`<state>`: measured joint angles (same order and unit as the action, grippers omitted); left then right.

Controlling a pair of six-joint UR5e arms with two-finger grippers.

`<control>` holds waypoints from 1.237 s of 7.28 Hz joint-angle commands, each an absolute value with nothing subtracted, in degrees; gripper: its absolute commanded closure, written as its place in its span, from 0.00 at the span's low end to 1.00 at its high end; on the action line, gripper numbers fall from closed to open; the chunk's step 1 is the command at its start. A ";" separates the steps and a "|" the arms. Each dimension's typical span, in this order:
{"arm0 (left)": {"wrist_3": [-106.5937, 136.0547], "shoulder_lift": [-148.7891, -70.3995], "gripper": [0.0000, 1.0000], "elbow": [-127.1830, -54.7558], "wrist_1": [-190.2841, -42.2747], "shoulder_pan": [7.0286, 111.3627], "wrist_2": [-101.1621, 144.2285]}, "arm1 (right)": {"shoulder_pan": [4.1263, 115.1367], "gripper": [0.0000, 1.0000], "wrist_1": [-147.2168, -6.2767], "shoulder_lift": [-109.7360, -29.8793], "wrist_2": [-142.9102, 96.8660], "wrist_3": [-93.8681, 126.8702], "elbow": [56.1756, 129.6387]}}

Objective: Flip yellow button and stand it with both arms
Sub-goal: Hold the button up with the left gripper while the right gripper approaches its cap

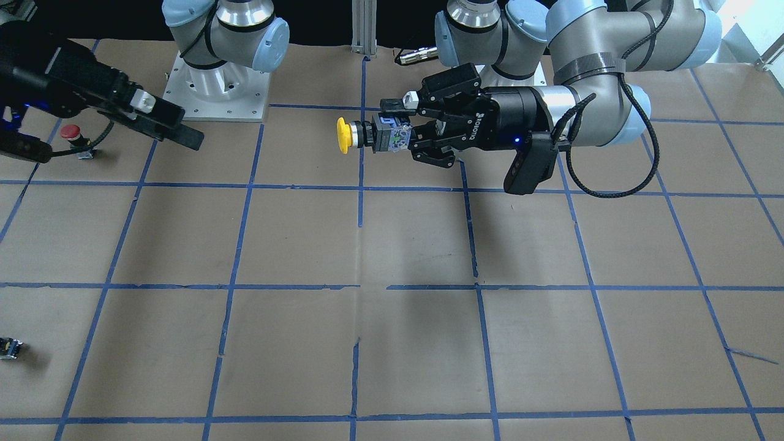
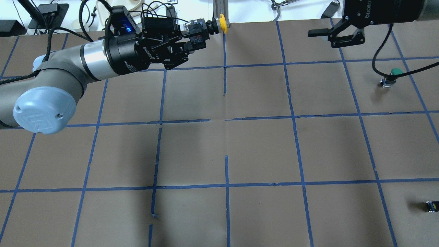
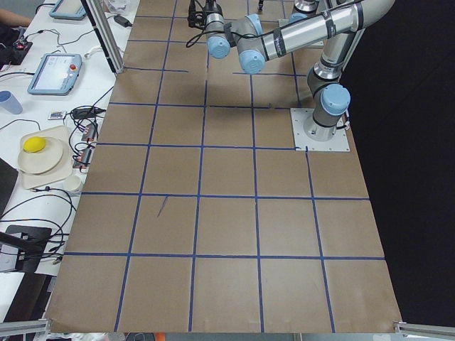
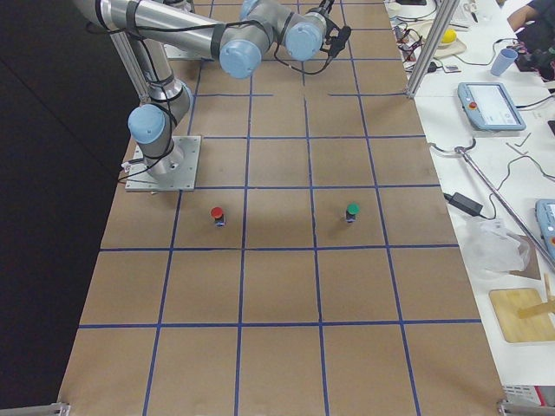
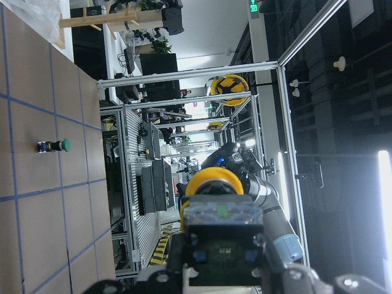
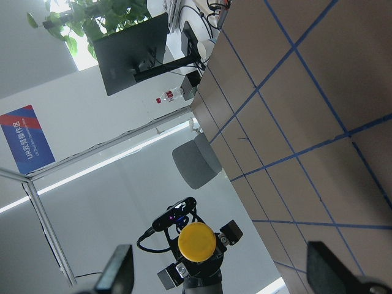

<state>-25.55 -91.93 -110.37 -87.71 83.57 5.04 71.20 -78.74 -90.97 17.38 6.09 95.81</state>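
My left gripper is shut on the dark body of the yellow button and holds it well above the table. The button lies sideways, its yellow cap pointing away from the gripper. It also shows in the overhead view and in the left wrist view. My right gripper is open and empty, raised off to the side and facing the button. The right wrist view shows its spread fingers with the yellow cap far off between them.
A red-capped button stands on the table under the right arm. A green-capped button stands further out on that side. Blue tape lines grid the brown table.
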 commanded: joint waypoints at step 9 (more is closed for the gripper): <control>-25.58 -91.76 0.87 -110.48 -87.71 86.04 5.27 | 84.61 0.01 -90.79 -86.40 17.92 12.66 95.98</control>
